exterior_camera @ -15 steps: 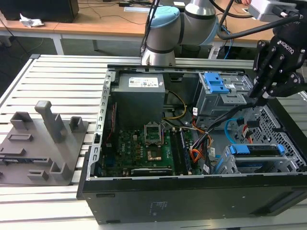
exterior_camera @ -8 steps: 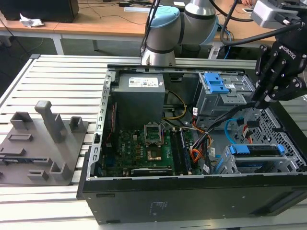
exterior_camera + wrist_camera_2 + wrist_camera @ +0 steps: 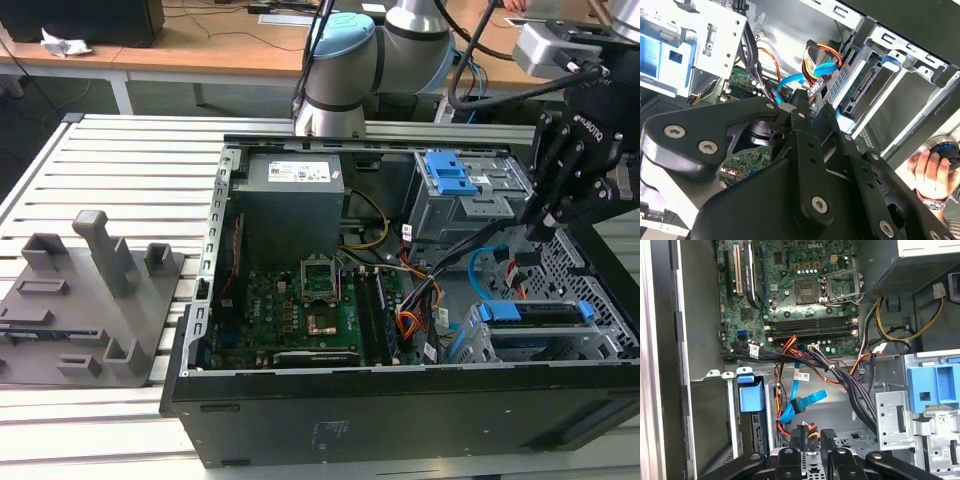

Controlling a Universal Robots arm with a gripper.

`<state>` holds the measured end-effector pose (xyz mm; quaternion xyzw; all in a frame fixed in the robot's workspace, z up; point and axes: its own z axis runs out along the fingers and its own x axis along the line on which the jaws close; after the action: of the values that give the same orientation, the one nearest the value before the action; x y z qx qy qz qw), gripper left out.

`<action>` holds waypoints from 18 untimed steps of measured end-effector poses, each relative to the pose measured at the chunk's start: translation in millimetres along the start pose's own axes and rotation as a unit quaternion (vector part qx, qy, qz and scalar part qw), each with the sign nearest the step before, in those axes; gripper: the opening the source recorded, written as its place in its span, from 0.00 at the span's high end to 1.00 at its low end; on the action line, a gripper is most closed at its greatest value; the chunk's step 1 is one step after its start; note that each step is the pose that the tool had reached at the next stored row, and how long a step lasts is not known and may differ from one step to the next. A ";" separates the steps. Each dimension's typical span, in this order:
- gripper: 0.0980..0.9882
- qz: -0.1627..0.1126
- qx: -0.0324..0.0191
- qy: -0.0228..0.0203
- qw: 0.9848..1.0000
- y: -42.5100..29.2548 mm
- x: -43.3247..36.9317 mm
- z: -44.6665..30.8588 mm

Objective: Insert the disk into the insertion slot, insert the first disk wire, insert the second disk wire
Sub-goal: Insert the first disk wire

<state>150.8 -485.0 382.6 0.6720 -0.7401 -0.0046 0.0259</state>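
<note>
Looks like the first-wire step: flat silver blue-framed disk (image 3: pixel 530 313) already in the low grey holey metal cage (image 3: pixel 598 346) on the exterior view's right, black gripper (image 3: pixel 812 437), slightly open and empty, beside the thin orange-red wire bundle (image 3: pixel 824 51), needing a straight pinch.

One computer case (image 3: pixel 400 412), one motherboard (image 3: pixel 300 310), one disk (image 3: pixel 535 313), one light-blue cable (image 3: pixel 802 402), one hand (image 3: pixel 932 172)

Slatted metal table (image 3: pixel 120 150), wooden desks (image 3: pixel 200 45) behind

A light-blue cable (image 3: pixel 790 80) loops beside orange-red wires (image 3: pixel 830 51), near a grey metal drive cage (image 3: pixel 892 87)
</note>
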 end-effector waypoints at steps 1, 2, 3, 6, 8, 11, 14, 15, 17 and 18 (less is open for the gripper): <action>0.77 0.000 0.000 0.000 1.000 -0.1 0.0 2.1; 0.77 0.000 0.000 0.000 1.000 -0.4 0.1 4.0; 0.77 0.000 0.000 0.000 1.000 -0.9 0.2 6.7; 0.77 0.000 0.000 0.000 1.000 -1.9 0.6 14.9; 0.77 0.000 0.000 0.001 1.000 -2.4 0.7 19.1; 0.77 0.000 0.000 0.002 1.000 -3.0 0.6 25.5; 0.77 0.001 0.001 0.012 1.000 -3.3 0.5 28.4; 0.77 0.001 0.001 0.013 1.000 -3.3 0.5 28.5; 0.77 0.001 0.001 0.014 1.000 -3.3 0.5 28.6; 0.77 0.001 0.001 0.014 1.000 -3.3 0.6 28.7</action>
<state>152.8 -486.7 353.8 0.6715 -0.7402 0.0057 0.0353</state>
